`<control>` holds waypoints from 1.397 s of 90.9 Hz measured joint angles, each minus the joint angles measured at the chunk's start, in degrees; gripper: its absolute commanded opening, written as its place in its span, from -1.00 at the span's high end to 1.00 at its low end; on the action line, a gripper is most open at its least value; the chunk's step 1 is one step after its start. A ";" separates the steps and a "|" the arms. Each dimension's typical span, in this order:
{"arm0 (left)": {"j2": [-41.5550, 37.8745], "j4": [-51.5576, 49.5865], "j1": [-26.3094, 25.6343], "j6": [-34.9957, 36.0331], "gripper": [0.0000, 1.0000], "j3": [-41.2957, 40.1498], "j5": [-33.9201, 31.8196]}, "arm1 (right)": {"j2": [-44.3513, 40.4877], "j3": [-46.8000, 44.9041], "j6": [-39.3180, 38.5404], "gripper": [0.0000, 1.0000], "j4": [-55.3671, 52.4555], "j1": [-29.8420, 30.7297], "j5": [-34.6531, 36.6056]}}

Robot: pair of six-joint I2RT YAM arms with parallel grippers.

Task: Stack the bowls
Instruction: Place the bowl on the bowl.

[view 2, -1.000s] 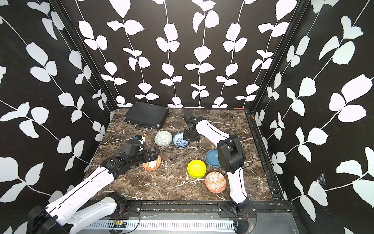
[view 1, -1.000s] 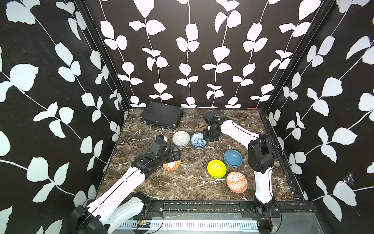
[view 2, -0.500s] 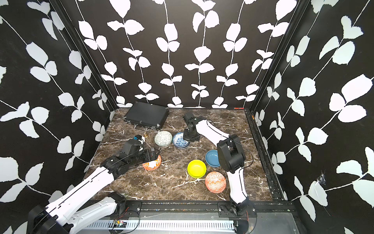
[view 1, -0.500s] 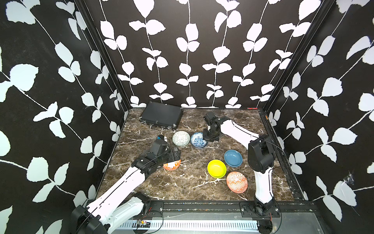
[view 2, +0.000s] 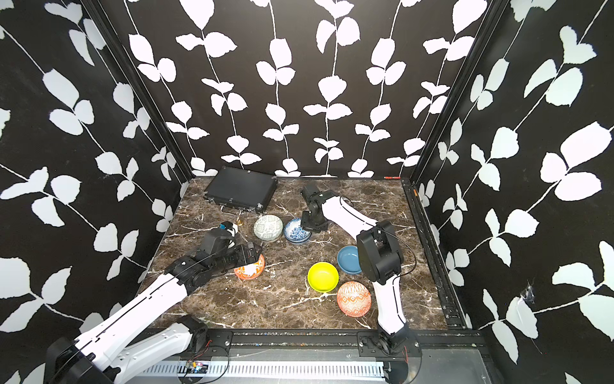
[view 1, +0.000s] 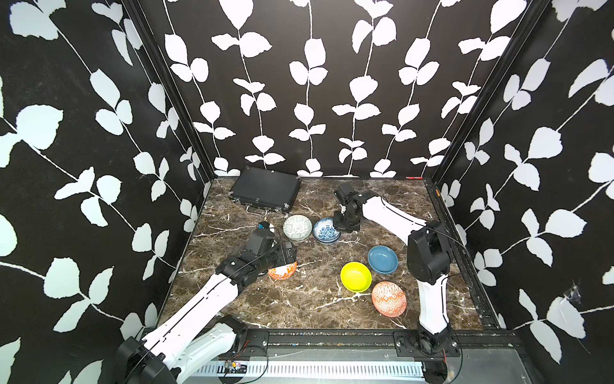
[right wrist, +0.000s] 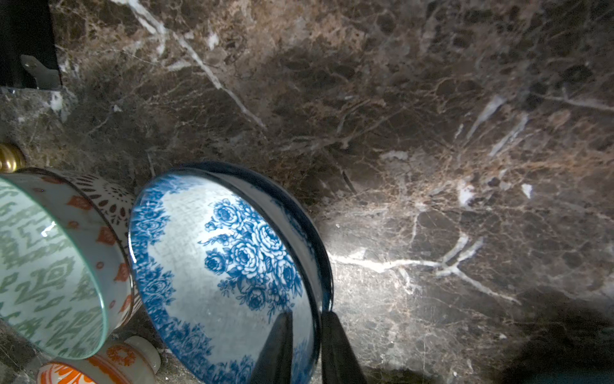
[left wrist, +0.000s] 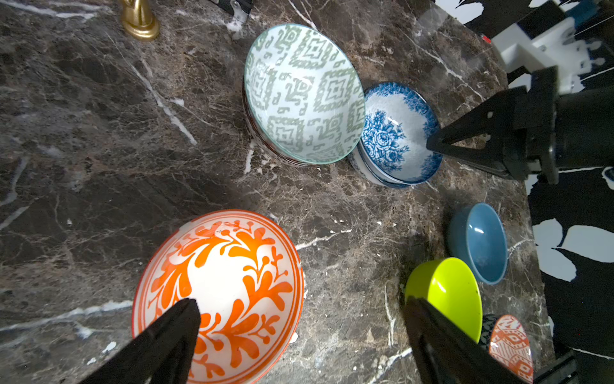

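Observation:
A blue-floral bowl [view 1: 327, 230] [right wrist: 226, 266] rests nested on a second one, beside a pale green-patterned bowl [view 1: 297, 227] [left wrist: 302, 93]. My right gripper [right wrist: 306, 315] [view 1: 338, 229] straddles the floral bowl's right rim, one finger inside and one outside. Its jaws are slightly open, with a gap beside the rim. My left gripper [left wrist: 300, 302] [view 1: 288, 256] hangs wide open over the orange floral bowl [left wrist: 226, 282] [view 1: 282, 270] and holds nothing. Near the front right lie a yellow bowl [view 1: 355, 276], a plain blue bowl [view 1: 382, 259] and an orange diamond-patterned bowl [view 1: 388, 298].
A flat black case [view 1: 264, 191] lies at the back left corner. A small brass piece [left wrist: 139, 20] [view 2: 239, 221] stands just in front of it. Leaf-patterned walls close in the marble table [view 1: 309, 309] on three sides.
My right gripper's jaws have parted a little at the blue-floral bowl's rim. Both arms and all bowls stay where they were.

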 measured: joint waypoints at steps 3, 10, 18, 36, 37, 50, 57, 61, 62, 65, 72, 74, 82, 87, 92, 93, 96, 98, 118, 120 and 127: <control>-0.02 0.00 0.00 0.00 -0.97 0.00 0.00 | -0.02 -0.02 0.00 0.60 0.00 0.00 0.00; -0.09 0.00 0.00 0.00 -0.97 -0.02 -0.02 | -0.22 -0.13 0.00 0.65 0.00 0.00 0.04; -0.11 0.00 0.00 0.02 -0.97 -0.07 -0.02 | -1.01 -0.98 0.07 0.77 0.07 0.00 0.37; -0.24 0.02 0.00 0.00 -0.97 -0.07 -0.02 | -3.32 -3.02 0.13 0.82 0.48 0.00 1.31; -0.26 0.00 0.00 0.00 -0.97 -0.07 -0.02 | -3.39 -3.06 0.13 0.83 0.46 0.00 1.33; -0.31 0.02 0.00 0.00 -0.97 -0.07 -0.02 | -3.52 -3.43 0.13 0.84 0.63 0.00 1.51; -0.31 0.02 0.00 0.00 -0.97 -0.07 -0.02 | -3.52 -3.48 0.20 0.85 0.76 0.00 1.51; -0.33 0.02 0.00 0.00 -0.97 -0.07 -0.02 | -3.52 -3.48 0.24 0.86 0.79 0.00 1.49; -0.31 0.02 0.00 0.00 -0.97 -0.07 -0.02 | -3.52 -3.48 0.24 0.86 0.81 0.00 1.44; -0.31 0.02 0.00 0.00 -0.97 -0.07 -0.02 | -3.52 -3.50 0.31 0.87 0.85 0.00 1.31; -0.31 0.02 0.00 0.00 -0.97 -0.07 -0.02 | -3.52 -3.56 0.55 0.89 1.01 -0.02 1.16; -0.33 0.02 0.00 0.00 -0.97 -0.07 -0.02 | -3.52 -3.58 0.61 0.89 1.01 -0.02 1.09; -0.33 0.02 0.00 0.00 -0.97 -0.07 -0.02 | -3.52 -3.65 1.01 0.92 1.03 -0.07 0.90; -0.31 0.02 0.00 0.00 -0.97 -0.07 -0.02 | -3.52 -3.67 1.22 0.93 1.05 -0.07 0.79; -0.31 0.02 0.00 0.00 -0.97 -0.07 -0.02 | -3.50 -3.78 1.38 0.96 1.18 -0.09 0.63; -0.31 0.02 0.00 0.00 -0.97 -0.09 -0.02 | -3.50 -3.87 1.42 0.97 1.29 -0.09 0.59; -0.31 0.02 0.00 0.00 -0.97 -0.09 -0.02 | -3.50 -4.09 1.51 0.98 1.60 -0.09 0.46; -0.31 0.02 0.00 0.00 -0.97 -0.07 -0.02 | -3.50 -4.33 1.57 0.99 1.88 -0.11 0.33; -0.31 0.02 0.00 0.00 -0.97 -0.07 -0.02 | -3.50 -7.19 2.19 1.00 5.79 -0.76 -1.62; -0.31 0.02 0.00 0.00 -0.97 -0.09 -0.02 | -3.52 -7.52 2.27 1.00 6.21 -0.79 -1.81; -0.31 0.02 0.00 0.00 -0.97 -0.09 -0.02 | -3.54 -8.46 2.67 1.00 7.52 -1.09 -2.69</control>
